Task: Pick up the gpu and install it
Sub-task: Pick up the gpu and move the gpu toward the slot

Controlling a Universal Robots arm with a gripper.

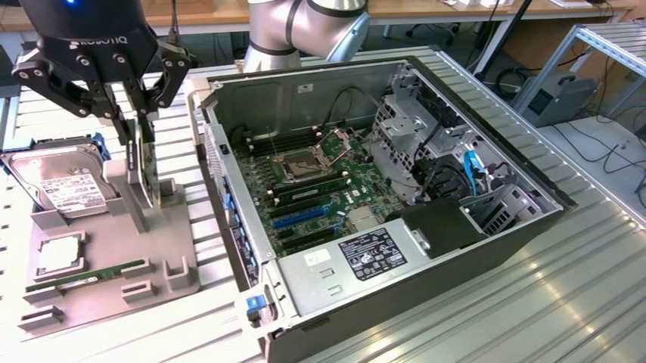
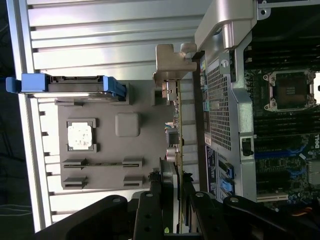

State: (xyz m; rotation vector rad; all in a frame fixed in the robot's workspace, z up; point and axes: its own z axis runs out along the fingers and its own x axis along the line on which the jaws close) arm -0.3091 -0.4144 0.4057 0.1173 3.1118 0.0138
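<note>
Exterior view is giving me the open computer case (image 1: 293, 91) lying on the table. The grey holder tray (image 1: 106, 238) is just beside it, on the exterior view's left. The hard drive (image 1: 66, 189) is sitting at the tray's far edge. The gpu (image 1: 147, 178) is hanging on edge from my gripper above the tray edge nearest the case.

My gripper (image 1: 139, 128) is straddling the card's top edge, and the pads look clamped on both faces. I'm judging it gripped and lifted.

To do this well I should be keeping the card vertical and holding firm without crushing components.

Wrist view is adding the card edge-on, with the gpu (image 2: 175, 130) centred between my fingers (image 2: 152, 205) and its pale bracket (image 2: 170, 62) at the far end. Exterior view is adding height, with the lower edge clear of the tray.
</note>
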